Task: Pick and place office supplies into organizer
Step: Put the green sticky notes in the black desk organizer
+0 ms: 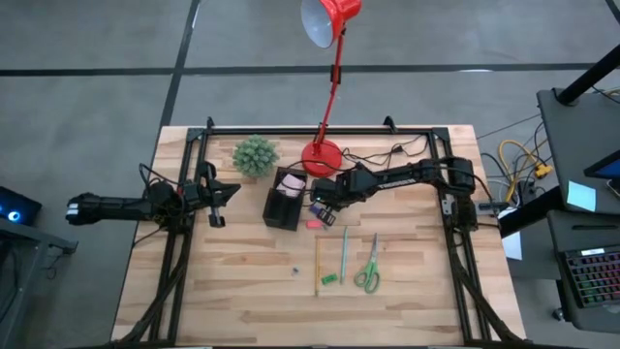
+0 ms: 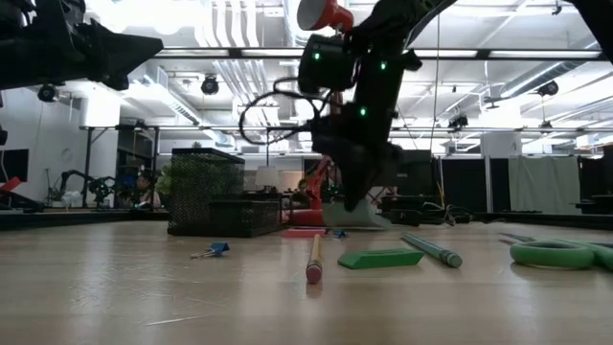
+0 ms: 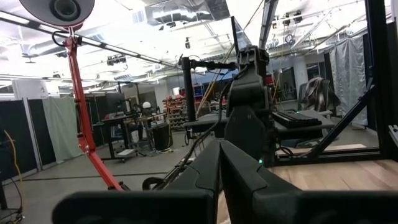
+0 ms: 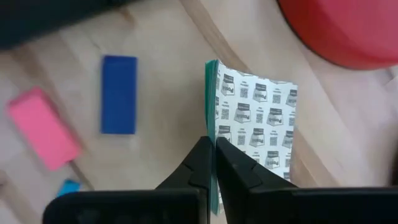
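The white patterned pad (image 4: 255, 127) sits pinched on edge in the right gripper (image 4: 213, 149), just right of the black organizer (image 1: 284, 201) near the red lamp base (image 1: 322, 155). The left gripper (image 3: 221, 163), pressed together, waits off left over the surface (image 1: 242, 291).

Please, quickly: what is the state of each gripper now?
Left gripper: shut, holding nothing.
Right gripper: shut on the white patterned pad.
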Robot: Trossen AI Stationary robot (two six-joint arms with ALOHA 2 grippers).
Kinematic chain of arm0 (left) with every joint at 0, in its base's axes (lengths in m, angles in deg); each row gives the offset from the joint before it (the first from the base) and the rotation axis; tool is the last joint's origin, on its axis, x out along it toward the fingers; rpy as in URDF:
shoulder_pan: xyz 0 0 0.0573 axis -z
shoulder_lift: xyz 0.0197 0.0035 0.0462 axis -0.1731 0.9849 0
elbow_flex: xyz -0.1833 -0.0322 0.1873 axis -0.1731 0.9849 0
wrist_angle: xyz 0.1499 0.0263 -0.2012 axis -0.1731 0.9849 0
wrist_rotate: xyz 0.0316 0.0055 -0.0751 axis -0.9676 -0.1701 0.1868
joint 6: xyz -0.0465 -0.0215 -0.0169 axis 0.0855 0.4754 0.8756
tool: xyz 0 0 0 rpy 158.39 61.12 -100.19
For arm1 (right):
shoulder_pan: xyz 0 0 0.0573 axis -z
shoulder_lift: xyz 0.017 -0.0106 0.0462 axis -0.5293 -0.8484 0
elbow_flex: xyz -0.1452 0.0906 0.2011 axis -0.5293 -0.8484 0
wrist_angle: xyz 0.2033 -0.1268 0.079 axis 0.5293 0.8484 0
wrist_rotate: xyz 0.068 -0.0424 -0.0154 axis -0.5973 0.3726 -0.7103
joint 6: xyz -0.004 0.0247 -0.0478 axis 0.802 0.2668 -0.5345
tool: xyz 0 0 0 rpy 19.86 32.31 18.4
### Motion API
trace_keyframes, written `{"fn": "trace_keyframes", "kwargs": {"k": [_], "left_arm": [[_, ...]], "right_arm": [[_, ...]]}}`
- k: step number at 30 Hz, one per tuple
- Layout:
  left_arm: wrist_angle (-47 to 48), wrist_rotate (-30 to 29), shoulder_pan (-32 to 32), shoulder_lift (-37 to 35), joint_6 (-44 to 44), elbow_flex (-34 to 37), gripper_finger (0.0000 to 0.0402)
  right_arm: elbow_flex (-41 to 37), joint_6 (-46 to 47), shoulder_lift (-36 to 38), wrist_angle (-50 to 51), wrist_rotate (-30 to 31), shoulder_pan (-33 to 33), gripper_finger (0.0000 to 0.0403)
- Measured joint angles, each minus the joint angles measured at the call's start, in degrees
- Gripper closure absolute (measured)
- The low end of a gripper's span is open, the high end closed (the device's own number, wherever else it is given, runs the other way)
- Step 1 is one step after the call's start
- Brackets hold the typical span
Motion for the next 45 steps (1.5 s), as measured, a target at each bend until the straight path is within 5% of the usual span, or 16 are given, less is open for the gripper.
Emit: {"fn": "trace_keyframes", "kwargs": {"k": [17, 33, 45], "left_arm": [[0.2, 0.0, 0.0, 0.1, 0.0, 0.0, 0.0402], [0.2, 0.0, 0.0, 0.4, 0.0, 0.0, 0.0402], [0.2, 0.0, 0.0, 0.4, 0.0, 0.0, 0.0402]], "right_arm": [[0.1, -7.7, 9.5, -5.0, -0.7, -1.1, 0.0394], [0.2, -30.7, 8.8, -17.3, -1.1, -1.5, 0.0394], [0.2, -35.1, 8.8, -26.0, -3.0, 0.6, 0.0394]]}}
